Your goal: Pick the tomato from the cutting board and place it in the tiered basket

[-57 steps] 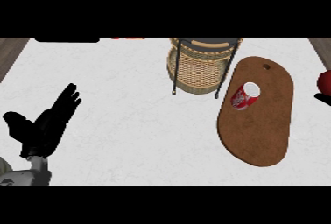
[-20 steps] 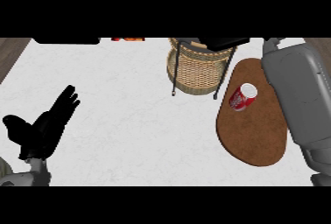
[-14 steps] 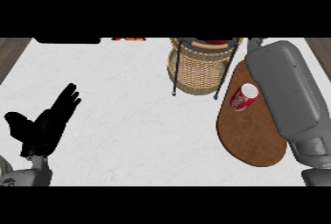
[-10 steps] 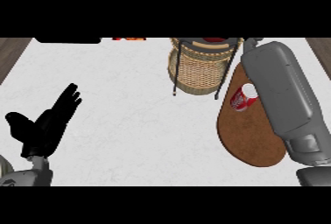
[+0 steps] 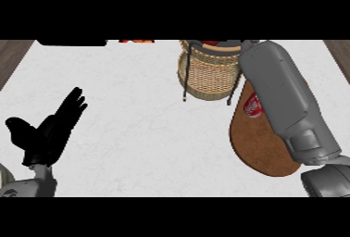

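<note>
Tomato: from the head view we take it to be the small red patch (image 5: 217,43) at the very top of the tiered basket (image 5: 209,74). The view's upper edge cuts it off, so we cannot tell whether it lies in the basket or only hangs over it. The grey right forearm (image 5: 280,92) runs from the lower right corner up to the basket's top. It hides the right side of the wooden cutting board (image 5: 263,152) and part of a red soda can standing on the board's upper end. Only a dark sliver of the right hand (image 5: 236,43) shows at the upper edge beside the red patch, so we cannot tell how it is set or whether it holds anything. A dark shape (image 5: 71,42) and an orange-red thing (image 5: 134,40) are also cut off along the top.

The left hand (image 5: 48,134) shows at the left over the white counter (image 5: 137,115). Its fingers are straight and close together, its thumb is spread apart, and it holds nothing.
</note>
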